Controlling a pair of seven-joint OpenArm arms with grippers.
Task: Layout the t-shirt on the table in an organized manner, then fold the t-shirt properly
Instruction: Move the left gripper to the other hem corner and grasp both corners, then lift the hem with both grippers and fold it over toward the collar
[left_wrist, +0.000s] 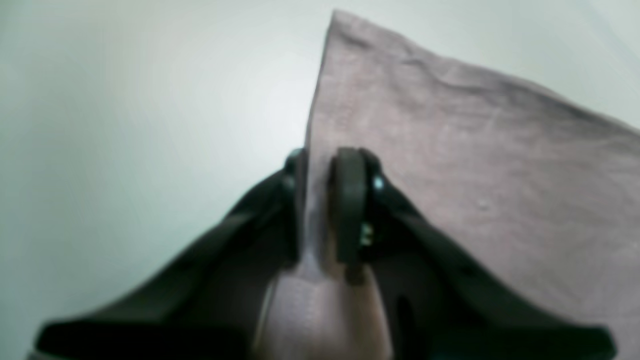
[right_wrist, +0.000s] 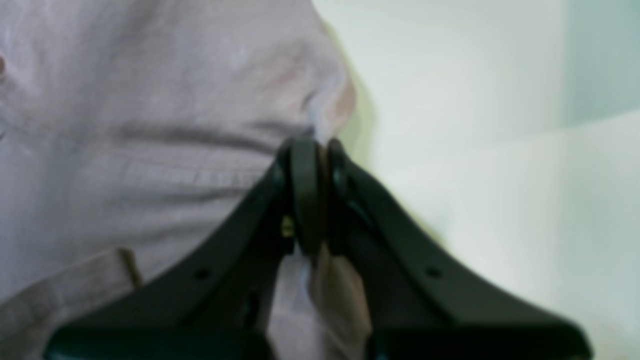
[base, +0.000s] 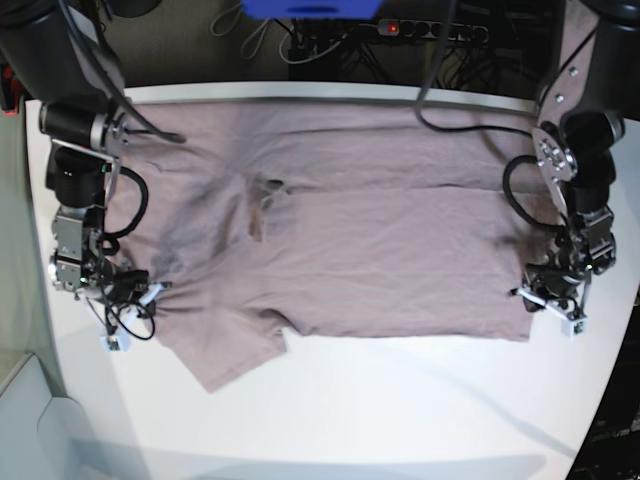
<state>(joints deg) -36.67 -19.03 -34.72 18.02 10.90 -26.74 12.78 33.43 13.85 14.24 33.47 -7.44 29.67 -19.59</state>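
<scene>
The t-shirt (base: 380, 230) lay spread across the far half of the surface (base: 400, 410). Left fingers (left_wrist: 320, 200) pinched its hem corner; right fingers (right_wrist: 317, 195) pinched the shoulder edge. Layout looked nearly complete; folding probably required lifting both grips evenly.

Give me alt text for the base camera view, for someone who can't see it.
A mauve-pink t-shirt lies spread across a white table, collar toward the view's left, seen from above. The right gripper pinches its left edge near a sleeve and the left gripper pinches its right corner; cables lie behind the table.
</scene>
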